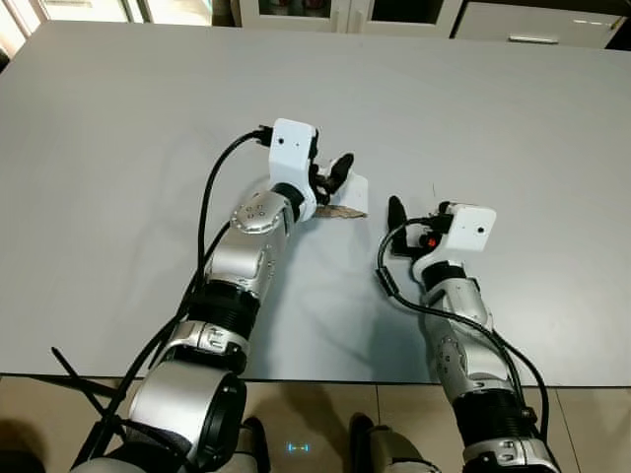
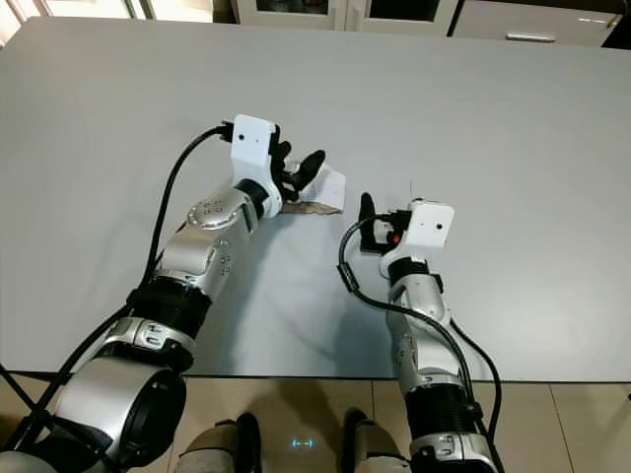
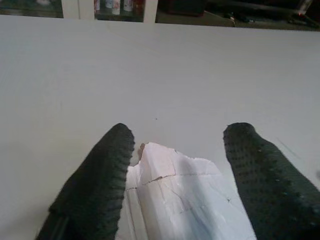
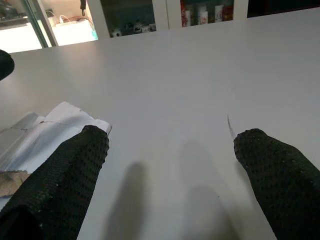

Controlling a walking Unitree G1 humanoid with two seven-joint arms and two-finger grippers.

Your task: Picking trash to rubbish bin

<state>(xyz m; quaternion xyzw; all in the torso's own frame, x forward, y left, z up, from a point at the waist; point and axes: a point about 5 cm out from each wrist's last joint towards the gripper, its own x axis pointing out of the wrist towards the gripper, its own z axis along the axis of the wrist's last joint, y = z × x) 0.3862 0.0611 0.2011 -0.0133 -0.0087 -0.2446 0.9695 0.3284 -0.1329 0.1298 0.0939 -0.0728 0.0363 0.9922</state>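
A torn piece of white paper trash (image 1: 355, 189) with a brown ragged edge lies flat on the pale grey table (image 1: 118, 197), near its middle. My left gripper (image 1: 331, 175) is low over the paper and open. In the left wrist view the paper (image 3: 175, 195) lies between the two spread fingers (image 3: 100, 175) without being pinched. My right gripper (image 1: 406, 219) hovers just to the right of the paper, open and holding nothing. In the right wrist view the paper (image 4: 35, 135) lies beside one finger (image 4: 70, 170).
The table's front edge (image 1: 325, 378) runs close to my body, with tiled floor below it. White cabinets (image 1: 513, 18) stand beyond the far edge. Bare tabletop stretches wide on both sides of the arms.
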